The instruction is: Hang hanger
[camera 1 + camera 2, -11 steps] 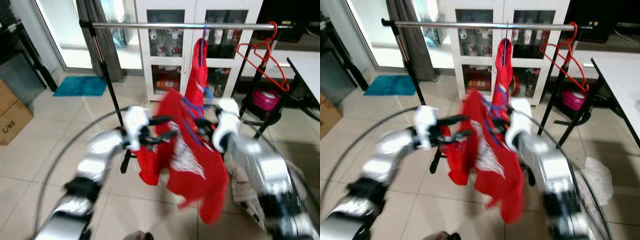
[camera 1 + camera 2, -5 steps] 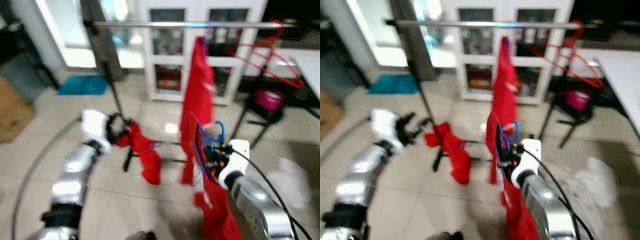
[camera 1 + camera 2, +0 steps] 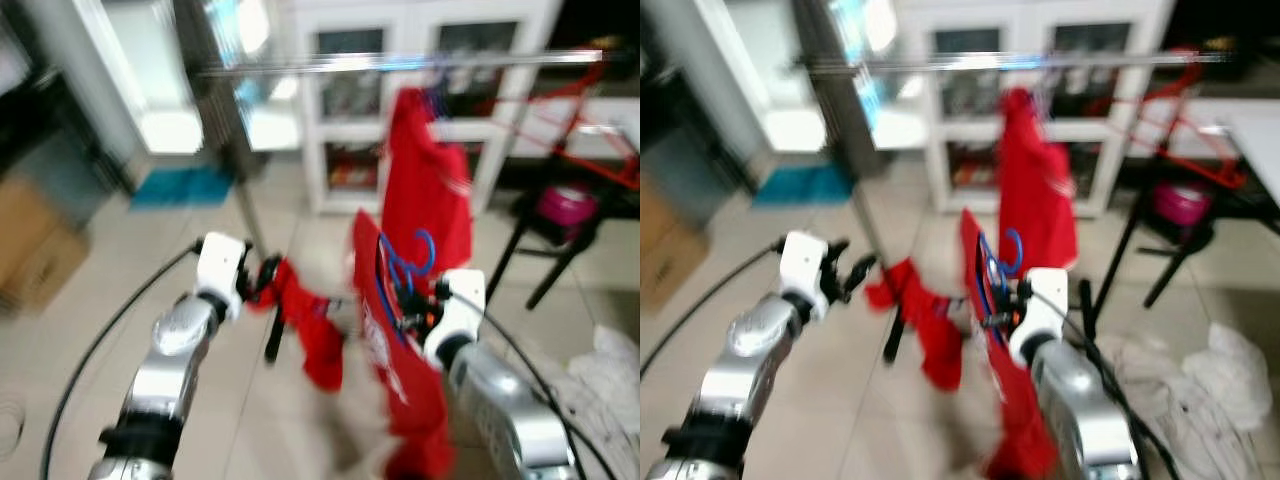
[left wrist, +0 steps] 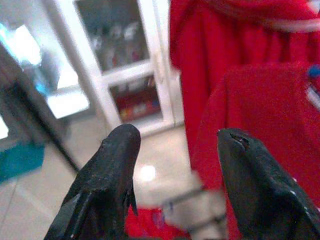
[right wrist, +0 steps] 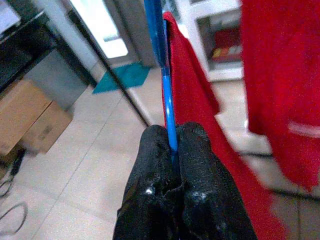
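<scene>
Below the rail [image 3: 400,62], the right pincer [image 5: 172,150] pinches the blue hanger [image 3: 405,262] carrying the red garment [image 3: 400,350]; the left pincer [image 4: 175,150], spread, has let go, so lifting falls to the right.

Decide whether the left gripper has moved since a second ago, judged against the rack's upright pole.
Yes. The left gripper drew back from the red garment toward the robot's left, ending near the rack pole.
</scene>
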{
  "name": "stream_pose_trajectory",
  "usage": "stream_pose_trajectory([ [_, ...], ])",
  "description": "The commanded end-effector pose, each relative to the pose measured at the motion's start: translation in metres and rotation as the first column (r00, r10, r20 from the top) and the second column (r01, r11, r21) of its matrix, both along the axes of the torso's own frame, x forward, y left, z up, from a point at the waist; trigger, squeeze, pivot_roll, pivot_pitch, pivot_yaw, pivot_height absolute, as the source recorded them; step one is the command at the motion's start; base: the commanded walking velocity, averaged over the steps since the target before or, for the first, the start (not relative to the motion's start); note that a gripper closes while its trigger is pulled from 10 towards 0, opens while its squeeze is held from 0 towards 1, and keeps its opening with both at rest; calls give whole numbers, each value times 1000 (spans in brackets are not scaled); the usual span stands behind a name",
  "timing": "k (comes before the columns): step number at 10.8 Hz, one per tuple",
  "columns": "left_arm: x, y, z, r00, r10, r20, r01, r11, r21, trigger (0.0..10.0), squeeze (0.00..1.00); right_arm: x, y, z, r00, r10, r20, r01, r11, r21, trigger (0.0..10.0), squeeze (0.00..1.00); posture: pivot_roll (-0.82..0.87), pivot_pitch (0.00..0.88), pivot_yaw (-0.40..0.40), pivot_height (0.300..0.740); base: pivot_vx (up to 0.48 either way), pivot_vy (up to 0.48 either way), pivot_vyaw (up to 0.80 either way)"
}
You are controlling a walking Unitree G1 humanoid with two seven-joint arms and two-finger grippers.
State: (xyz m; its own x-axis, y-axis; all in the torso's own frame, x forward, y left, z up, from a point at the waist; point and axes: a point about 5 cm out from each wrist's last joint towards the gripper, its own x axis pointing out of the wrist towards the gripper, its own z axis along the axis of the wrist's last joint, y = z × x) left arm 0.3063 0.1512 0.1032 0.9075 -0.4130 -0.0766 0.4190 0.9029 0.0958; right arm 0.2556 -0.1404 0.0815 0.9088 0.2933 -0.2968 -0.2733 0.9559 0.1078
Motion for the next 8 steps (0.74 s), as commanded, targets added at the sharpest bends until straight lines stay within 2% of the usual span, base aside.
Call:
stream_pose_trajectory([
  [1,-5,8,-4,1000,25,-12,-25,1000,16,10000,0,7,4,9,999,20,45,-19,1000,-9,10000,0,-93,0,117,740,446,0,438],
  [3,-16,10,-5,999,41,-4,-41,999,-3,10000,0,10,6,15,995,68,72,-63,995,-72,10000,0,-105,0,105,740,448,0,203],
  [4,-16,10,-3,999,51,3,-51,999,-11,10000,0,12,2,22,994,62,92,-56,996,-69,10000,0,-105,0,105,740,450,0,0],
  [5,-21,12,0,998,64,15,-64,998,-18,10000,0,13,0,25,992,62,108,-55,996,-69,10000,0,-80,0,51,740,446,0,0],
  [6,-25,12,1,998,66,16,-66,998,-13,10000,0,15,-1,25,993,46,106,-38,997,-73,10000,0,-77,0,43,740,446,0,0],
  [7,-29,12,2,999,48,15,-48,999,-7,10000,0,18,-3,28,993,-5,117,11,999,-48,10000,0,-72,0,28,740,442,0,0],
  [8,-30,11,2,1000,18,11,-18,1000,1,10000,0,23,-2,38,986,-7,164,17,998,-57,10000,0,-71,0,27,740,401,0,0],
])
